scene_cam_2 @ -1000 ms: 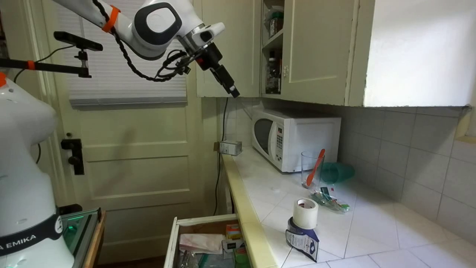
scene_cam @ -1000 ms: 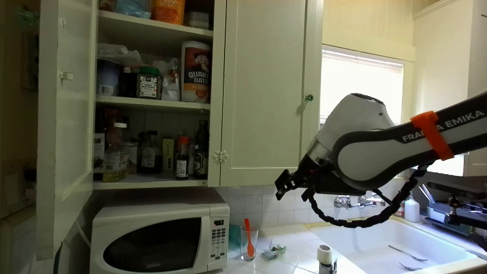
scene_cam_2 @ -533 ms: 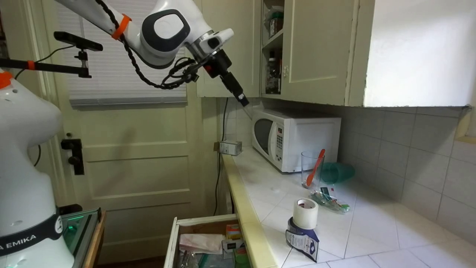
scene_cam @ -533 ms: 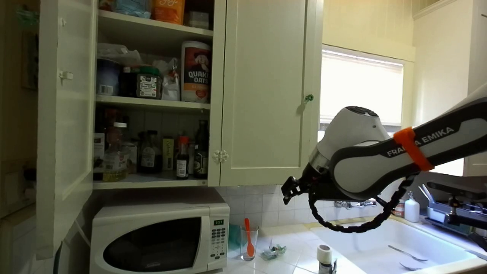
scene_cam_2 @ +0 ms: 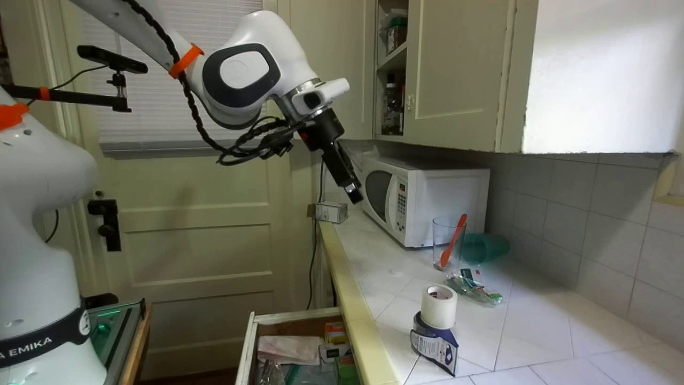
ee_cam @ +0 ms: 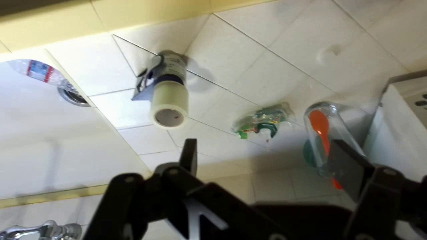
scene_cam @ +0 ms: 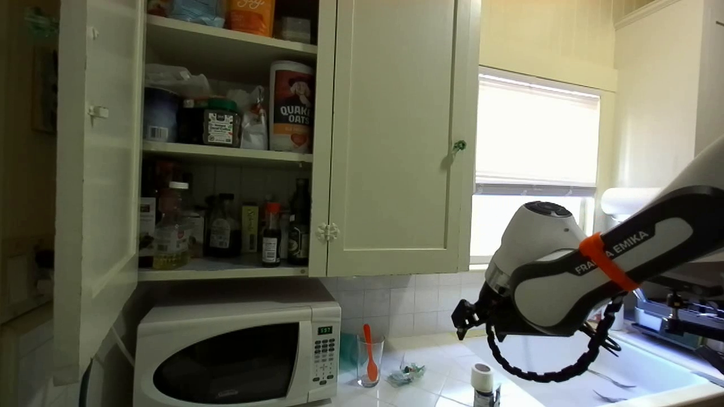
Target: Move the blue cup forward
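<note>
The blue cup [scene_cam_2: 489,247], teal and plastic, appears to lie on its side on the counter, by the microwave and the tiled wall. In an exterior view the cup [scene_cam: 348,351] shows only in part behind the clear glass and microwave. In the wrist view a small part of the cup [ee_cam: 309,154] shows beside the glass; the rest is hidden. My gripper [scene_cam_2: 354,194] is in the air above the counter, apart from the cup, and also shows in an exterior view [scene_cam: 460,327]. In the wrist view its fingers [ee_cam: 267,161] stand wide apart with nothing between them.
A clear glass [scene_cam_2: 441,243] with an orange spoon [scene_cam_2: 453,243] stands right by the cup. A plastic packet [scene_cam_2: 474,287] lies nearby. A tape roll [scene_cam_2: 438,310] sits on a small container. The white microwave [scene_cam_2: 438,198], open cabinet door [scene_cam: 107,169], sink [scene_cam: 673,356] and open drawer [scene_cam_2: 288,315] surround the counter.
The arm and gripper have moved down toward the counter, and in an exterior view also slightly to the right. The cup and the other objects have not moved.
</note>
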Controlling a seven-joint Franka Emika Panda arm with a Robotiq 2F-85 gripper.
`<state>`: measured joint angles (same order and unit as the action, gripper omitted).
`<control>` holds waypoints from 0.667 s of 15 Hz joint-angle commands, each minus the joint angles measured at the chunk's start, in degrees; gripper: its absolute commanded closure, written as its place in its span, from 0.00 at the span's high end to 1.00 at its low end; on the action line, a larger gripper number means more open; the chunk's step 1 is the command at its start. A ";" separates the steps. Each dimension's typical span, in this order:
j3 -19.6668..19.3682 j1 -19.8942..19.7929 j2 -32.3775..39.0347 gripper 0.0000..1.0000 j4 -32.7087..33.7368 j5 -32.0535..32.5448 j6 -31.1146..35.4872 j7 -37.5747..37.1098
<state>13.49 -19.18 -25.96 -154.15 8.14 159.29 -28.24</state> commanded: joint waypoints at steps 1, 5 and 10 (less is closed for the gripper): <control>6.97 -10.74 1.89 1.00 -2.28 11.74 1.34 -9.66; 18.08 -25.55 1.84 1.00 -0.50 30.16 -2.72 -20.96; 19.40 -27.09 2.28 1.00 -0.16 30.66 -2.39 -21.25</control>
<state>32.89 -46.28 -23.69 -154.31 38.80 156.89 -49.49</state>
